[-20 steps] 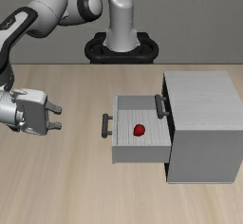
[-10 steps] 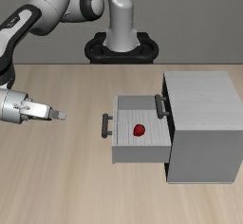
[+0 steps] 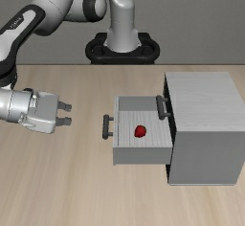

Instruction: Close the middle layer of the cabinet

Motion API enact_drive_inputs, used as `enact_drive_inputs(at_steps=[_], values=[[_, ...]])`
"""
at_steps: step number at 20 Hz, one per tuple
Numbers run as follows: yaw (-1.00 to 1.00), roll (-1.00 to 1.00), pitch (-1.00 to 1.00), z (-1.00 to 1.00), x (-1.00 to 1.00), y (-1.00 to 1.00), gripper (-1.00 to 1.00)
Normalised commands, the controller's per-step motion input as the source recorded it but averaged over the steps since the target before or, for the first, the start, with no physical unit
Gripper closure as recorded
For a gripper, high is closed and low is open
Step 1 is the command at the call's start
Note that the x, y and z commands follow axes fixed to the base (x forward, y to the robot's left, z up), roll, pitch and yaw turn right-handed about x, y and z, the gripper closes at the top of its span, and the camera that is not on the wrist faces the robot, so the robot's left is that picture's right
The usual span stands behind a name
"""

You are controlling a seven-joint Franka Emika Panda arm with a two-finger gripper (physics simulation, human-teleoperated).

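A grey cabinet [image 3: 204,124] stands at the exterior view's right. Its middle drawer [image 3: 141,146] is pulled out toward the left, with a dark handle [image 3: 106,125] on its front. Inside the drawer lies a small red object [image 3: 140,131]. Another dark handle [image 3: 162,105] shows on the cabinet face above the drawer. My gripper [image 3: 66,115] hovers to the left of the drawer handle, apart from it, fingers pointing right toward it. The fingers stand slightly apart with nothing between them.
The wooden table [image 3: 67,182] stretches to the left and front of the cabinet. The robot's black base [image 3: 124,50] stands at the back centre.
The gripper has rotated about its axis and shifted slightly right toward the drawer handle. The drawer and cabinet have not moved.
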Motion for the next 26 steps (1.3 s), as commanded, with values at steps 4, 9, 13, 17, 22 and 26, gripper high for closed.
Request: enact_drive_inputs(at_steps=[4, 9, 13, 17, 22, 26], values=[[0.0, 0.0, 0.45, 0.0, 0.0, 0.0, -1.0], [0.0, 0.0, 0.18, -0.6, 0.0, 0.0, -1.0], [0.0, 0.0, 0.0, -0.5, 0.0, 0.5, -1.0], [0.0, 0.0, 0.0, 0.0, 0.0, 1.0, -1.0], [0.0, 0.0, 0.0, 0.0, 0.0, 1.0, -1.0], [0.0, 0.0, 0.0, 0.0, 0.0, 1.0, -1.0]])
